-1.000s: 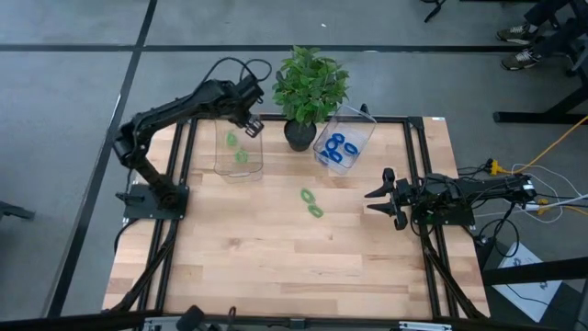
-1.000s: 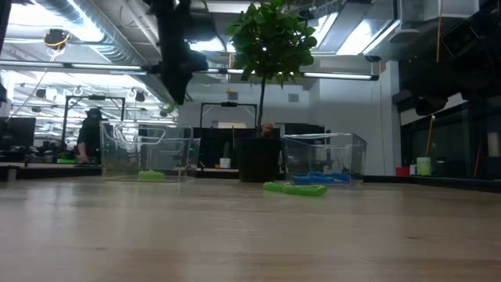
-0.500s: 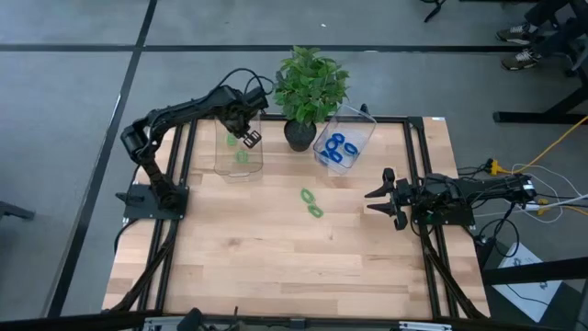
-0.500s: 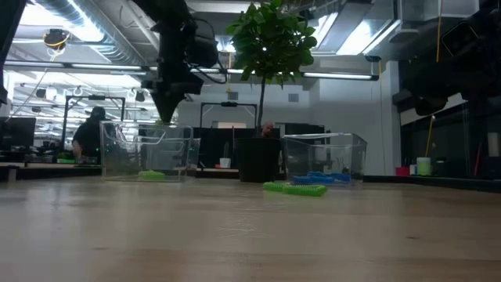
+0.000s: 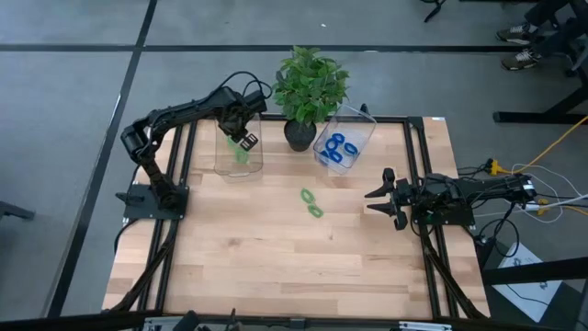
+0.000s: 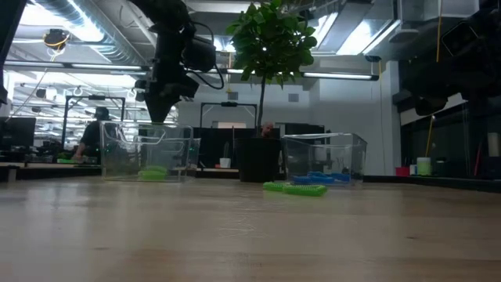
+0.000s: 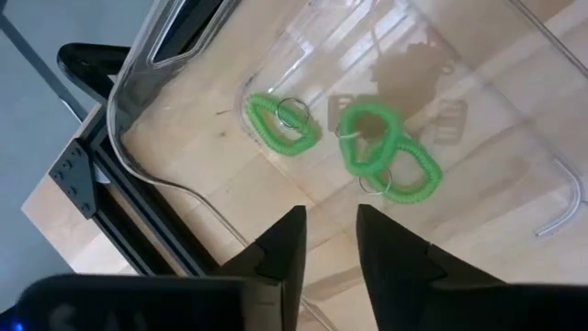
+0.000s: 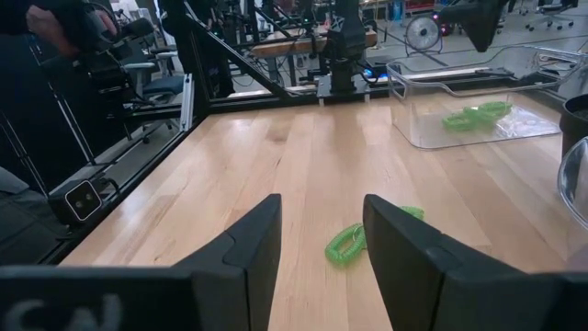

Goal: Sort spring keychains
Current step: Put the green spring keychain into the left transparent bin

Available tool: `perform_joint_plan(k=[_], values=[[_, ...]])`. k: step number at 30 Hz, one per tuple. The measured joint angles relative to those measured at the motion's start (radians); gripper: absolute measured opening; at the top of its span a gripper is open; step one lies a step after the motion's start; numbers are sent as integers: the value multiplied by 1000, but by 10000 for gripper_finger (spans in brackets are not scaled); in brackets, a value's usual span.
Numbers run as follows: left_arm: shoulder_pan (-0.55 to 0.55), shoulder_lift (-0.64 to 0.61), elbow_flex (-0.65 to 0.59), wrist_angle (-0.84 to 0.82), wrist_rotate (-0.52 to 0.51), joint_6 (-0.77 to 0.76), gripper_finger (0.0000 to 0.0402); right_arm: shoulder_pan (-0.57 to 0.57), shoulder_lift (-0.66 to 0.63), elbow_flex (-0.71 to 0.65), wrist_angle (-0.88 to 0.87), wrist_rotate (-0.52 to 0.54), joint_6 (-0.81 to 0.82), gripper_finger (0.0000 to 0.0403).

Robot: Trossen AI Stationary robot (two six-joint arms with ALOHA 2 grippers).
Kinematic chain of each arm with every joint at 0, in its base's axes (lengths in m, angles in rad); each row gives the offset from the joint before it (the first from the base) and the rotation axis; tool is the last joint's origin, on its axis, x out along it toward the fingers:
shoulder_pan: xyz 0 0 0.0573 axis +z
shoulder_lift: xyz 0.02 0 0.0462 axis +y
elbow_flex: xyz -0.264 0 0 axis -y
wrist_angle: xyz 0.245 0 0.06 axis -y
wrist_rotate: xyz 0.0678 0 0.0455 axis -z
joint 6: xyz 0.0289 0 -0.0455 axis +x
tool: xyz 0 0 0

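Observation:
My left gripper (image 7: pixel 329 216) hangs open above the left clear bin (image 5: pixel 220 158), fingers pointing down into it, nothing between them. Three light green spring keychains (image 7: pixel 367 147) lie on the bin's floor. Two more green keychains (image 5: pixel 310 202) lie on the bare table near its middle. Several blue keychains (image 5: pixel 338 150) lie in the right clear bin (image 5: pixel 360 134). At the table's right edge, my right gripper (image 5: pixel 378 195) stands open and level, holding nothing.
A potted plant (image 5: pixel 310 87) stands at the far edge between the two bins. A black frame (image 5: pixel 179 184) runs along the table's sides. Bare wood lies across the near half. A person shows in the room beyond the table in the low view.
My left gripper has gone down toward the left bin and tipped to point more steeply downward. In the low view the green heap in that bin stands a little higher than before.

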Motion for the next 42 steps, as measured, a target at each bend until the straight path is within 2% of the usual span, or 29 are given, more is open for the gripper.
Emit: perform_joint_plan(k=[6,14,22,27,34,42], values=[[0,0,0,-2,1,0,108,0,0,0,0,0,0,154],[-9,-24,0,-45,5,0,103,0,0,0,0,0,0,154],[-72,-120,0,-49,84,-40,94,0,0,0,0,0,0,154],[-152,-175,0,-49,100,-61,93,0,0,0,0,0,0,154],[-305,-195,0,-48,208,-72,91,0,0,0,0,0,0,154],[-524,-189,-1,15,176,62,88,0,0,0,0,0,0,154]])
